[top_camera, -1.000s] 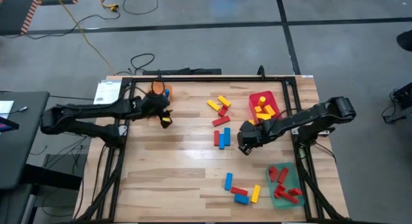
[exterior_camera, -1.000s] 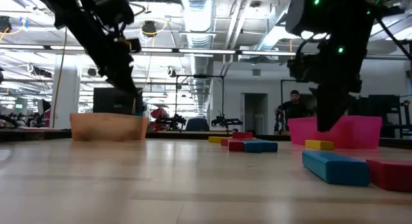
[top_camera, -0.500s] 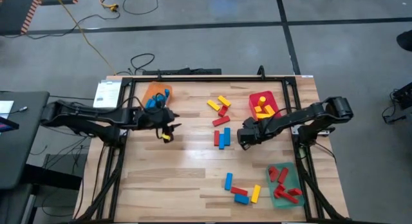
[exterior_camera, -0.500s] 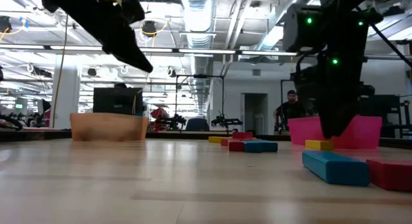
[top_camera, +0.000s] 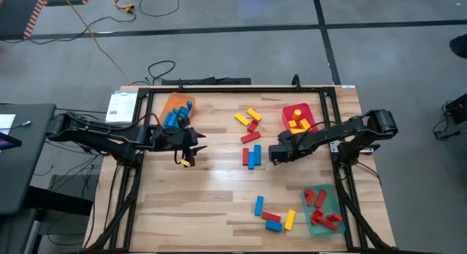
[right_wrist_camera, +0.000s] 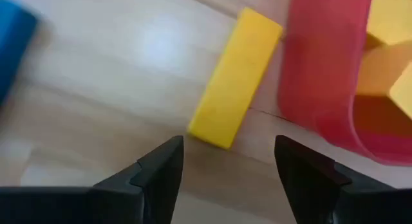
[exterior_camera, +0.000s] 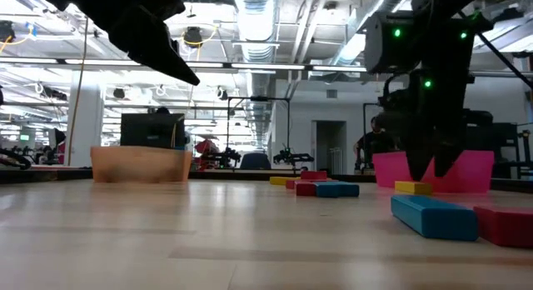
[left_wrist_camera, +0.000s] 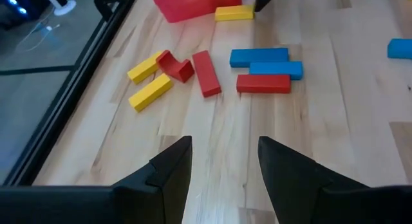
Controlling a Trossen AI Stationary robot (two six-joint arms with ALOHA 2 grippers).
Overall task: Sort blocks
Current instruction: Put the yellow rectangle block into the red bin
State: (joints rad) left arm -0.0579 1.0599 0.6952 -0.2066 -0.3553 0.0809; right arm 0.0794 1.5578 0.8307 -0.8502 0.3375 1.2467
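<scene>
Small red, yellow and blue blocks lie loose on the wooden table: one group far of the middle (top_camera: 250, 126), a red and blue group (top_camera: 252, 155) beside it, and another group near the front edge (top_camera: 273, 216). My right gripper (top_camera: 276, 155) points down, open, above a yellow block (right_wrist_camera: 235, 79). That block lies flat on the table against the red tray's wall (right_wrist_camera: 322, 69), and the fingers do not touch it. My left gripper (top_camera: 191, 146) hangs open and empty above the table's left half, facing the far group of blocks (left_wrist_camera: 193, 69).
An orange tray (top_camera: 175, 106) with blue blocks stands at the far left. A red tray (top_camera: 299, 117) with yellow blocks is at the far right, and a green tray (top_camera: 321, 209) with red blocks is at the near right. A red block and two blue blocks lie between the arms.
My left gripper has swung from over the orange tray toward the table's near edge and turned toward the middle blocks, staying open. My right gripper has stayed over the yellow block, rolled about its own axis and opened wider.
</scene>
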